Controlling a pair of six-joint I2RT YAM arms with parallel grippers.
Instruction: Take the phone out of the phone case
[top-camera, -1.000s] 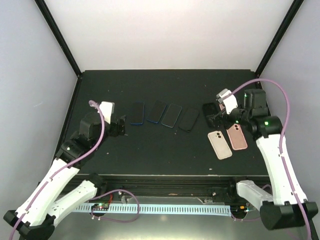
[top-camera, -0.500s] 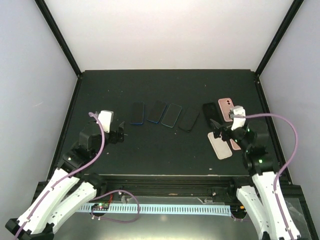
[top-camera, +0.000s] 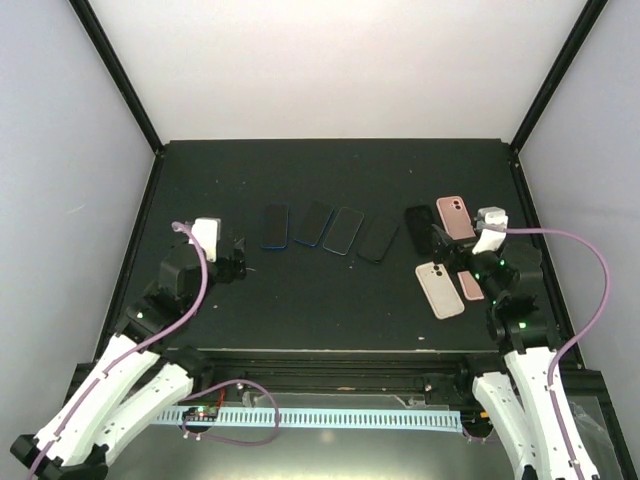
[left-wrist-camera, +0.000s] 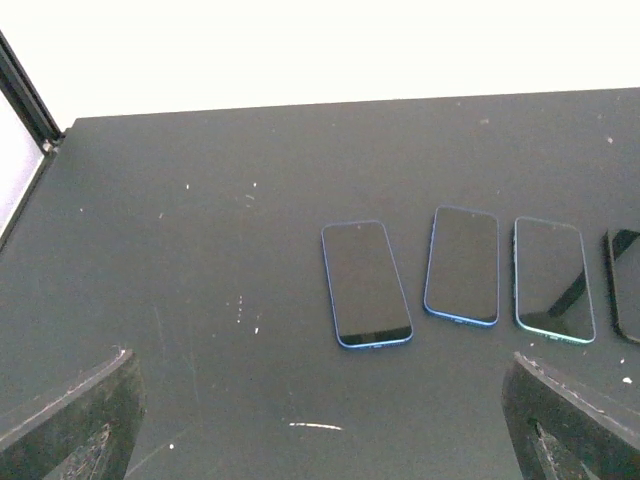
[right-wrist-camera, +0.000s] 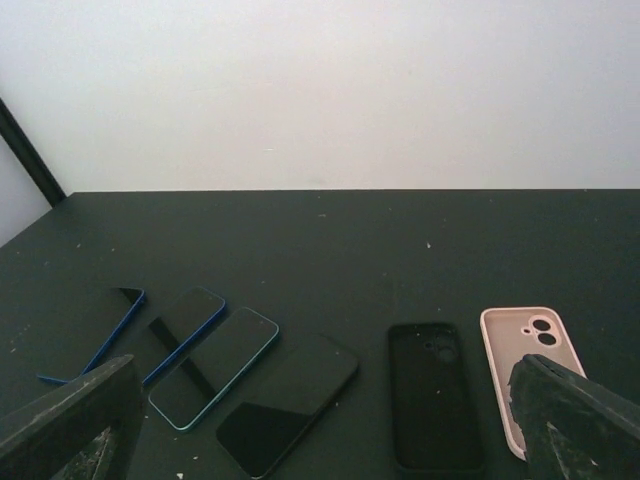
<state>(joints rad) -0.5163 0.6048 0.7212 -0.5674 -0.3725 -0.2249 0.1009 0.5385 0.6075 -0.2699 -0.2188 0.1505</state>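
The cases lie at the right of the table (top-camera: 330, 170). A pink case (top-camera: 455, 216) lies open side up at the far end, with a black case (top-camera: 419, 228) just beside it on its left. Nearer the arms is a pale case (top-camera: 439, 289), also open side up. A second pink case (top-camera: 470, 287) sits just beside the pale one, mostly hidden under the right arm (top-camera: 515, 315).

Which of these holds a phone is hard to make out. The first pink case and the pale one show the dark table through their cut-outs, so they don't. The black case's cut-out is too dark to read.

The right gripper (top-camera: 443, 252) hangs between the black case and the pale one, its fingers spread wide and holding nothing. In its wrist view the fingers show only at the lower corners, and the right one covers the pink case's near end.

Left of the black case, a row of four bare phones (top-camera: 343, 230) lies screens up, slightly angled, none touching. The left gripper (top-camera: 240, 258) sits just left of that row, also released and empty. Its wrist view cuts off the fourth phone at the right edge.
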